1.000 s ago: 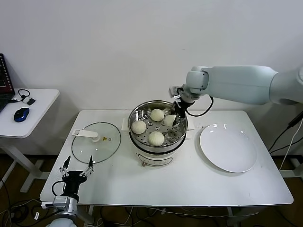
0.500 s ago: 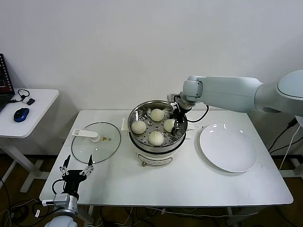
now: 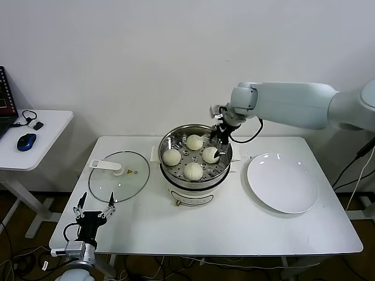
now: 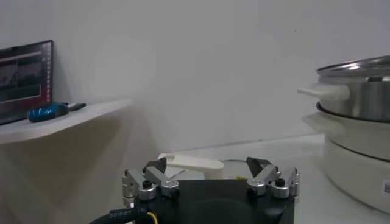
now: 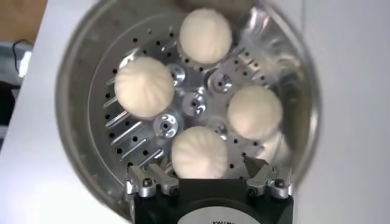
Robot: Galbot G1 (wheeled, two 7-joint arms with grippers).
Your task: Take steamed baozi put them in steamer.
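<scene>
Several cream-white baozi lie on the perforated floor of the shiny steamer [image 3: 166, 144], among them one at the back [image 3: 194, 141], one on the left [image 3: 171, 157] and one at the front [image 3: 193, 170]. My right gripper [image 3: 219, 146] hangs open just above the steamer's right side, over another baozi [image 3: 209, 156] that rests free on the tray. In the right wrist view that baozi [image 5: 199, 152] sits between the spread fingers of the right gripper [image 5: 204, 165], untouched, inside the steamer [image 5: 79, 79]. My left gripper [image 3: 94, 212] is parked open at the table's front left edge.
An empty white plate [image 3: 282, 182] lies right of the steamer. The glass lid [image 3: 119, 175] with its white handle lies flat on the left, also ahead of the left gripper [image 4: 206, 164]. A side table [image 3: 41, 146] with a blue mouse stands far left.
My right gripper opened and let the baozi go onto the tray on the steamer's right side, then lifted slightly. The left arm stayed still.
</scene>
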